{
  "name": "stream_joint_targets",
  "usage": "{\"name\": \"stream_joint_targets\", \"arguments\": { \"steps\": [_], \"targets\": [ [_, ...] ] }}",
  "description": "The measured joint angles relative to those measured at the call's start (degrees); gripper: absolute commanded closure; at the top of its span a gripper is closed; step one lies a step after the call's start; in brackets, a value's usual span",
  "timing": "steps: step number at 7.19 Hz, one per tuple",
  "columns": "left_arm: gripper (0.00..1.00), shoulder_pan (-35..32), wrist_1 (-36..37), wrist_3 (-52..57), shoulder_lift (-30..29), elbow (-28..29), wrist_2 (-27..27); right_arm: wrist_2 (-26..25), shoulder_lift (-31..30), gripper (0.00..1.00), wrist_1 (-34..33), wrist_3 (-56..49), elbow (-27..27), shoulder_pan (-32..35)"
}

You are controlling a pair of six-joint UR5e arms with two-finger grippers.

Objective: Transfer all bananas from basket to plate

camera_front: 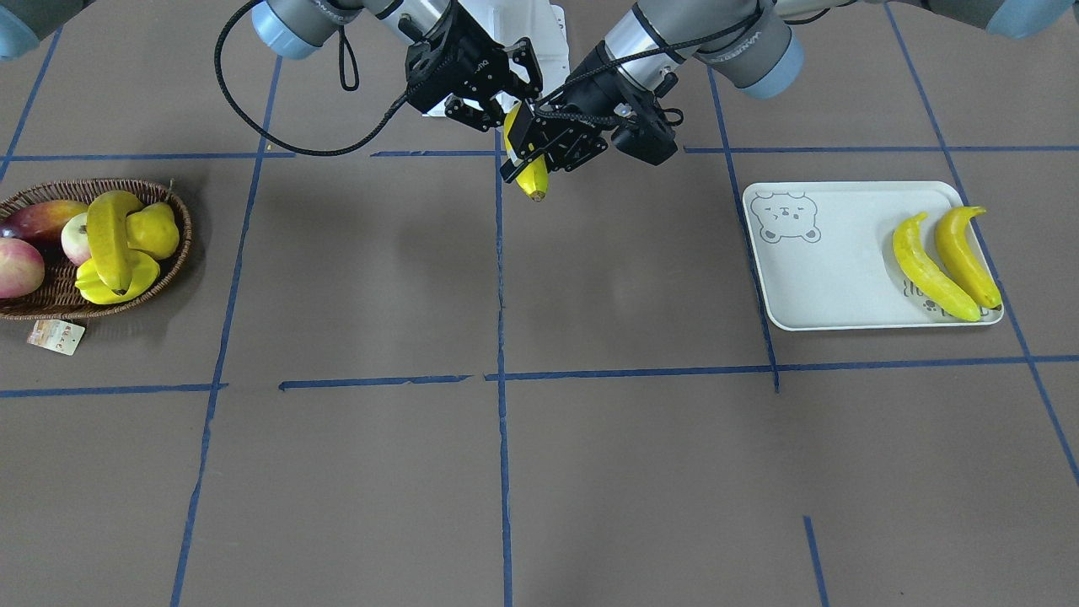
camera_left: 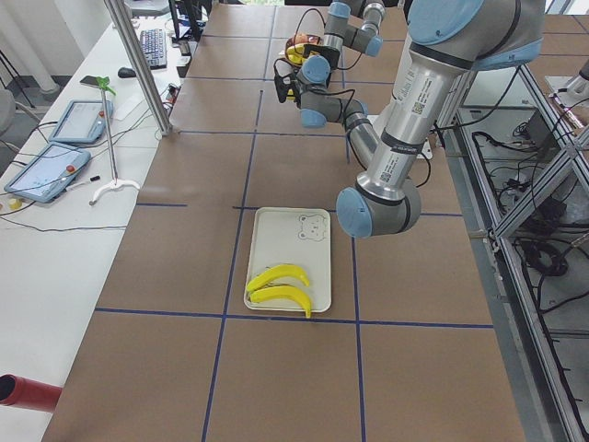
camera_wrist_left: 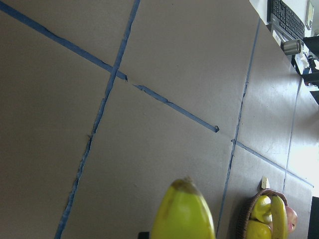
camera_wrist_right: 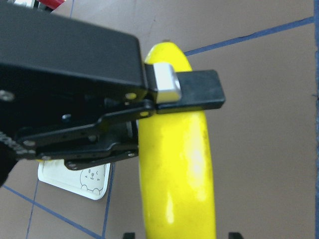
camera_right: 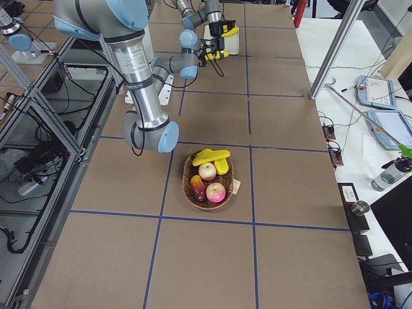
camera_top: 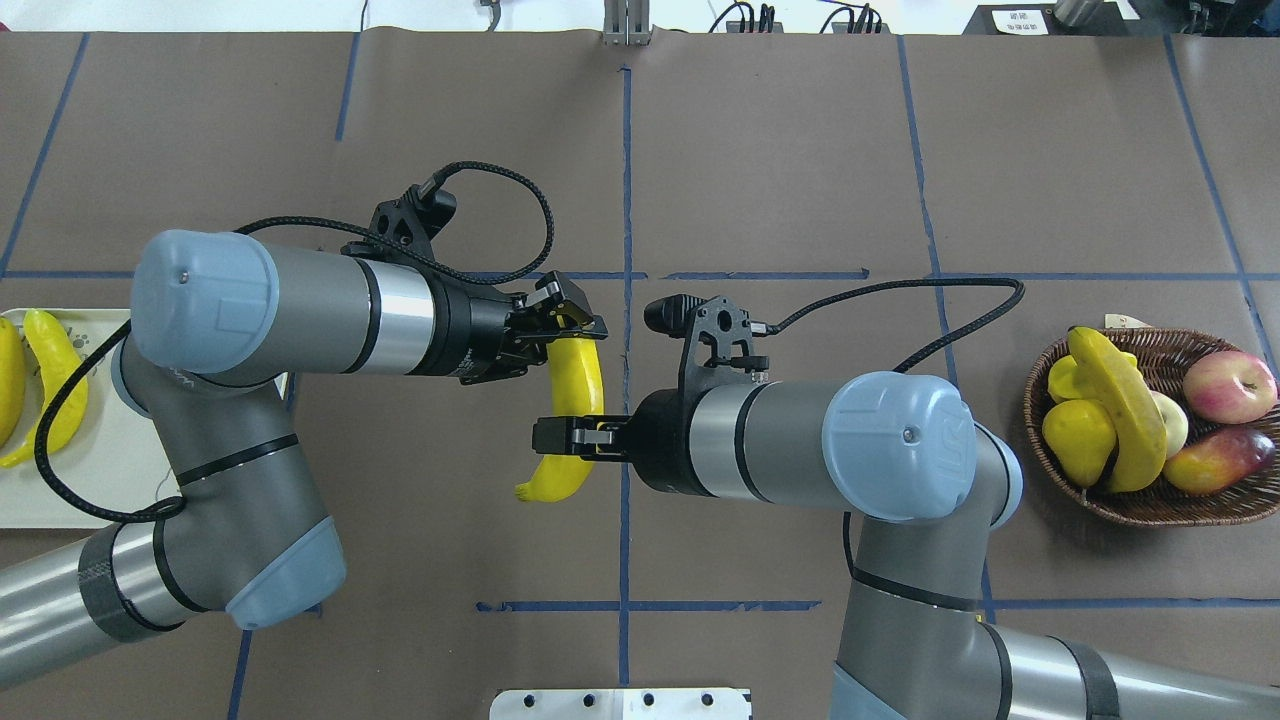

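Handover in midair: left claw (camera_top: 572, 330) clamped on banana (camera_top: 575, 385); right claw (camera_top: 562, 437), spread, should retreat without knocking it.

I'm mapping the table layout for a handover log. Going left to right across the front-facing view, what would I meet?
basket with the basket banana in it → held banana in mid-air → plate → left plate banana → right plate banana

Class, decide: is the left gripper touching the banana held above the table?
Touching. The right wrist view shows a finger of the left gripper pressed flat across the banana.
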Motion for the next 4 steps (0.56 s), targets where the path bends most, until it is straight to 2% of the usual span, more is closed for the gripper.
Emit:
{"name": "stream_joint_targets", "arguments": {
  "steps": [2, 3, 4],
  "targets": [
    [1.0, -0.6, 3.0, 0.0, 0.8, -0.8, -0.1, 4.8, -0.5, 0.01, -0.2, 0.0, 0.8, 2.6],
    [1.0, -1.4, 9.3, 0.2, 1.2, -2.9, -0.1, 9.0, -1.6, 0.01, -0.3, 0.0, 1.6, 5.0],
    [1.0, -2.2, 19.1, 0.5, 2.0, -6.3, -0.2, 14.0, -3.7, 0.01, -0.3, -0.1, 2.2, 8.4]
  ]
}}
